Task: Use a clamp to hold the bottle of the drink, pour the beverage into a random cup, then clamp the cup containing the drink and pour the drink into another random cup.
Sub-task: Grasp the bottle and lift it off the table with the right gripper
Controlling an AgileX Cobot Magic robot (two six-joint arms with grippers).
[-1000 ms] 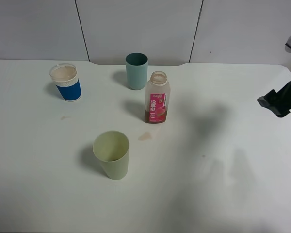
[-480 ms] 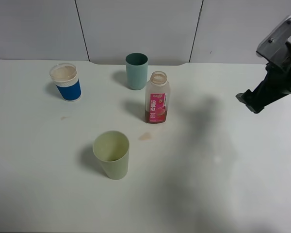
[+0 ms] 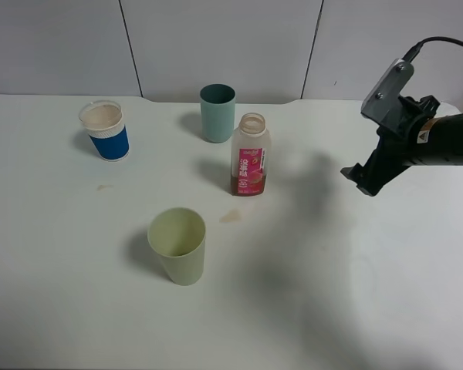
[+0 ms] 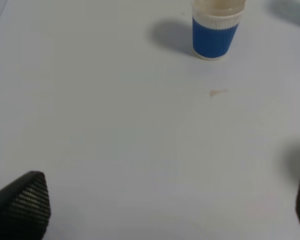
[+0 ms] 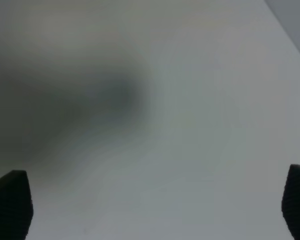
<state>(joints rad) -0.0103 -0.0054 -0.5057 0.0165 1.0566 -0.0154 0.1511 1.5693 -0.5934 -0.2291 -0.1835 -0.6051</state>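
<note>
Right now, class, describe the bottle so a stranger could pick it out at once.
On the white table, just right of the dark teal cup, stands the bottle. Alone among its neighbours, it is clear plastic, with a pink label and brown liquid at the bottom.

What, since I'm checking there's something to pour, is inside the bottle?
The uncapped bottle holds brown beverage low at its base. Its clear part above the pink label looks empty. The label hides the exact level.
</note>
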